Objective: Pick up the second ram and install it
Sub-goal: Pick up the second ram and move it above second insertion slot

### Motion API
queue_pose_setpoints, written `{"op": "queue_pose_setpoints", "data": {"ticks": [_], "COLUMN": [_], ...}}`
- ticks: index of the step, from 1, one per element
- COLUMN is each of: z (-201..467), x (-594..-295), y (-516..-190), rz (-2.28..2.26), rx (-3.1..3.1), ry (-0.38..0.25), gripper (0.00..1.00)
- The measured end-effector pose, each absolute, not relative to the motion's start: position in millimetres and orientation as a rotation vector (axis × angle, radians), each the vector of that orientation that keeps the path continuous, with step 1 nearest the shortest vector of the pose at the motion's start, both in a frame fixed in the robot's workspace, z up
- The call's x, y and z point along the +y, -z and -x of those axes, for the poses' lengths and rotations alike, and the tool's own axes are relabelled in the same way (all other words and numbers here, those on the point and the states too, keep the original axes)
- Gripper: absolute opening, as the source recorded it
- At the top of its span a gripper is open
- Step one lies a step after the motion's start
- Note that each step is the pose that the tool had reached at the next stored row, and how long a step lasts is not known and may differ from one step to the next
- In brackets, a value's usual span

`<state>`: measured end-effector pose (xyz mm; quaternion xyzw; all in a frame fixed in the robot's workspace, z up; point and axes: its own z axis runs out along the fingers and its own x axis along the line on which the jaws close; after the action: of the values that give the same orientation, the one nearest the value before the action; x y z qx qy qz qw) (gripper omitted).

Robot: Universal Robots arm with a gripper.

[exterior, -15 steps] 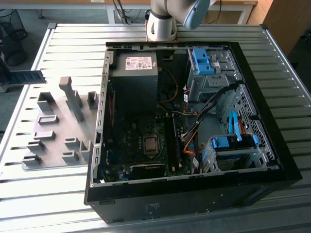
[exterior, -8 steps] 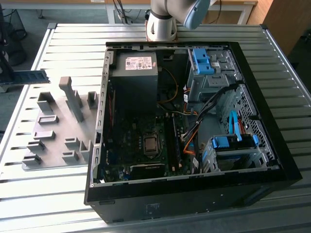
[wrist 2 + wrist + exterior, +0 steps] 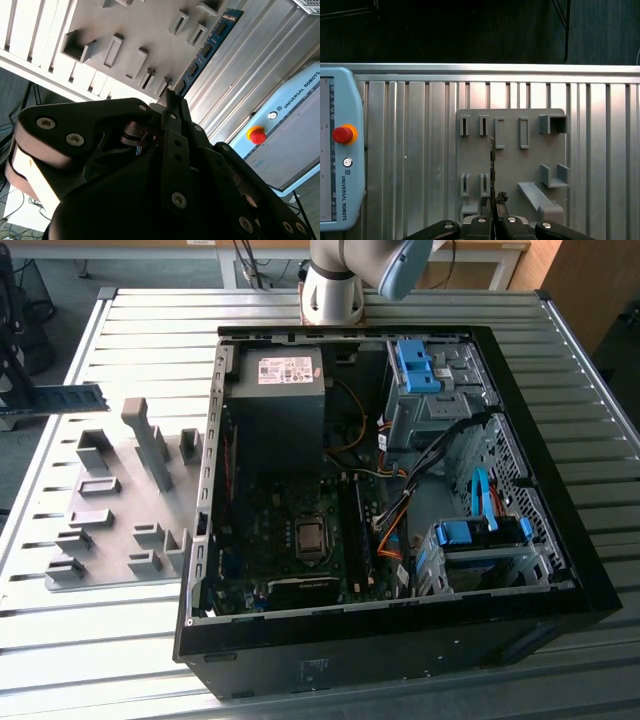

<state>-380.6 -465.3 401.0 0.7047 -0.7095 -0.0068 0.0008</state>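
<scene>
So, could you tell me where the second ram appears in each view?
Exterior view: the second ram shows at the exterior view's far left, near the grey holder plate.
Second wrist view: the ram slants away from the jaws, beside the plate.
First wrist view: the ram, edge-on between the jaws, crosses the plate.
Shared landmark: the plate.

- We see a ribbed metal table (image 3: 100,660) bearing an open PC case (image 3: 350,665).
- Beside the case, on the exterior view's left, lies a grey plate (image 3: 130,505) of holder blocks.
- Behind the case stands the arm's base (image 3: 335,300).
</scene>
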Motion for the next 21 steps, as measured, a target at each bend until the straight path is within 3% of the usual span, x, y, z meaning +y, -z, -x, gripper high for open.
{"op": "queue_pose_setpoints", "data": {"ticks": [21], "z": [373.0], "x": [-465.4], "y": [-401.1], "rz": [-2.213], "rx": [-2.228], "ry": [0.021], "gripper": [0.14]}}
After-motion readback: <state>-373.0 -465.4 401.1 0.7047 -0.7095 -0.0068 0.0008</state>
